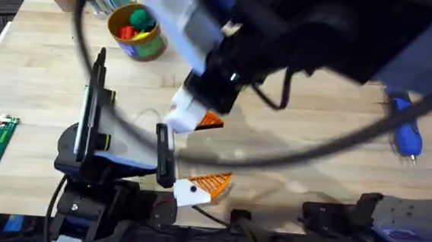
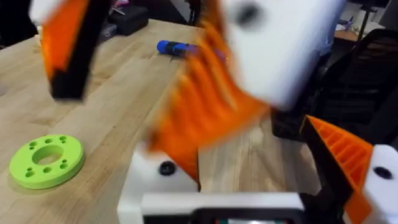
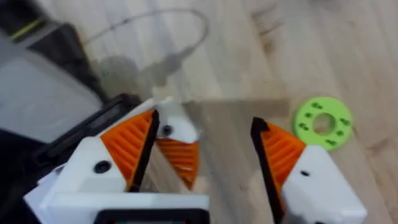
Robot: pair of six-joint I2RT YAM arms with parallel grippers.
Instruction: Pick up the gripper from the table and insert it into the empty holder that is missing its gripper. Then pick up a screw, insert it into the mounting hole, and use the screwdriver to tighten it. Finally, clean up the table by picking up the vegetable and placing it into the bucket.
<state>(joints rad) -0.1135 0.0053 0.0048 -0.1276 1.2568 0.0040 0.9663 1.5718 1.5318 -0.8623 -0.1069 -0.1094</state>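
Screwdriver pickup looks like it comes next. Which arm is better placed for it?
Probably right. The screwdriver lies on the table's right side, nearer the right arm's base, though the right gripper, fingers open, reaches across the middle. The left gripper sits farther off.

Even, bright light; the near arm [image 1: 298, 35] looks blurred, perhaps moving.
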